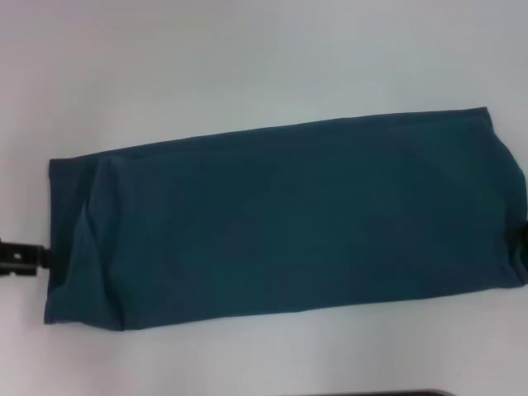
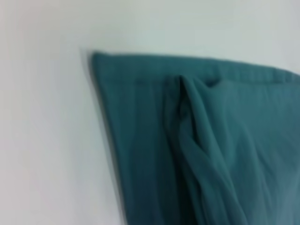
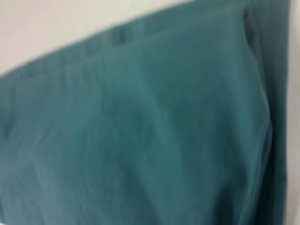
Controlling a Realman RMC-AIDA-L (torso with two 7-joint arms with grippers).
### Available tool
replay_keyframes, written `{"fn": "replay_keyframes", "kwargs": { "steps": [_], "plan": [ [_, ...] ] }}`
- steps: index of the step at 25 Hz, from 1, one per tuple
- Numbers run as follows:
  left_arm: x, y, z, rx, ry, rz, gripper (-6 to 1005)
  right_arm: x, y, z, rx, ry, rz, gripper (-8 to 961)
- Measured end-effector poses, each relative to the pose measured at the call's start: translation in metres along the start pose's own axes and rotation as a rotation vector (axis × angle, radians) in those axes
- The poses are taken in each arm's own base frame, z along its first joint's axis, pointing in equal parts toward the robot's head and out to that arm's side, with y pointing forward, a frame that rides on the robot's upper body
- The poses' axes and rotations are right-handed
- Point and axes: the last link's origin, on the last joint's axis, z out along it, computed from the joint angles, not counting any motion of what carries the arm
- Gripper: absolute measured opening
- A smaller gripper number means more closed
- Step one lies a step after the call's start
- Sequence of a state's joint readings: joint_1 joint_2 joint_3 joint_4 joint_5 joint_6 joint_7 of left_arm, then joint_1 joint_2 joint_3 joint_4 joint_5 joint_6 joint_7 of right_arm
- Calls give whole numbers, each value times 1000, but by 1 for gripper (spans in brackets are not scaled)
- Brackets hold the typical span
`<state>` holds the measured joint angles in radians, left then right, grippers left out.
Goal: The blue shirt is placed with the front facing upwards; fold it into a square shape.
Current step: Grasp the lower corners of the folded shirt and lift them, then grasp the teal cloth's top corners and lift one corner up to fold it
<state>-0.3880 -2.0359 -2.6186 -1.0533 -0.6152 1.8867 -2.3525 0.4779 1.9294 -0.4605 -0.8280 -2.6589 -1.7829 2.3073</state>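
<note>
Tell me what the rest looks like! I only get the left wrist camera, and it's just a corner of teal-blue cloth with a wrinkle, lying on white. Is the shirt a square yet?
Observer: Not yet. In the head view the dark teal-blue cotton shirt lies as one long band across the white table.
Operator: Can you see the letters?
Observer: No, only plain teal fabric faces up.
Operator: Where are the arms?
Observer: The left gripper sits at the band's left end; the right gripper is just a dark sliver at its right end.
</note>
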Motion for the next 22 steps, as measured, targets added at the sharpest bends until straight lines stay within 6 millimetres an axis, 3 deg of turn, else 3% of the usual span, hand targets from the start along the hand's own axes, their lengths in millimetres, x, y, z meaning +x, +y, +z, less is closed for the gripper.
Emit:
{"fn": "replay_keyframes", "kwargs": {
  "steps": [3,6,8,12,17,22],
  "plan": [
    [8,3,-13,11,75,30,650,-8,4,-12,-65,-106,-72,483],
    [18,16,-18,-78,177,131,650,-17,16,-22,-182,-271,-222,619],
    [22,29,-13,-186,233,237,650,-20,26,-21,-249,-374,-339,714],
    [17,48,13,-366,328,495,651,-14,43,3,-331,-509,-592,905],
    [2,48,41,-387,440,699,651,6,51,41,-328,-594,-809,898],
    [-8,48,54,-429,475,722,650,20,55,59,-387,-632,-770,898]
  ]
}}
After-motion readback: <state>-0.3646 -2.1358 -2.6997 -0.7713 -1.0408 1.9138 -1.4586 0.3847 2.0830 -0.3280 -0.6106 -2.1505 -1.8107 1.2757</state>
